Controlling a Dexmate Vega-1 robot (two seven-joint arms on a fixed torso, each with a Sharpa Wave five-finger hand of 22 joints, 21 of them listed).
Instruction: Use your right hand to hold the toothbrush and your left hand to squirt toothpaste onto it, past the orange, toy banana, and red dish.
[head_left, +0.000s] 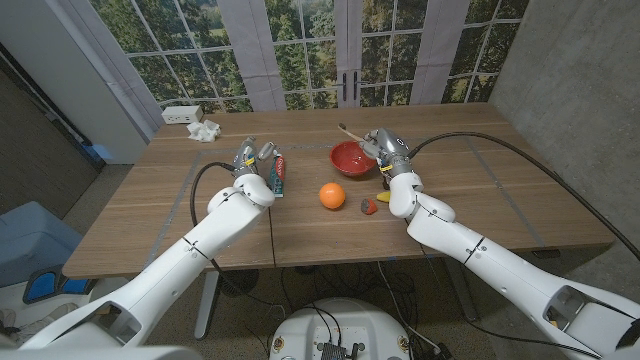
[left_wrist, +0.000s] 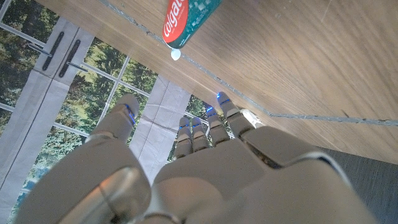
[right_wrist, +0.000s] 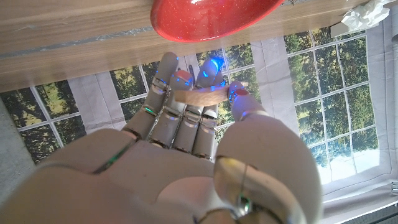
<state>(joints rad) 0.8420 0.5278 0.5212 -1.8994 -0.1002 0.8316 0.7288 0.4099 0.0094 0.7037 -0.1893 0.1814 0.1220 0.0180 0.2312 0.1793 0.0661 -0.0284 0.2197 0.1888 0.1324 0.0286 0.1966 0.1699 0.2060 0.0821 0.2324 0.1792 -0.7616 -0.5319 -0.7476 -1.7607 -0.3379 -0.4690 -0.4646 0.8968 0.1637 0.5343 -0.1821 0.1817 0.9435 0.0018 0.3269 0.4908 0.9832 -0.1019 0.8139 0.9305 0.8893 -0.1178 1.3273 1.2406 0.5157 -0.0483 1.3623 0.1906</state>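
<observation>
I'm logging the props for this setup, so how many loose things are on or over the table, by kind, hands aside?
Toothbrush: 1, held in the right hand
Toothpaste tube: 1
Red dish: 1
Orange: 1
Toy banana: 1
Small red and tan item, kind unclear: 1
White power strip: 1
Crumpled white paper: 1
Total: 8

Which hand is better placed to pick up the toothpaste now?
The left hand. It hovers open right beside the toothpaste tube, while the right hand is past the red dish, its fingers already holding the toothbrush.
</observation>
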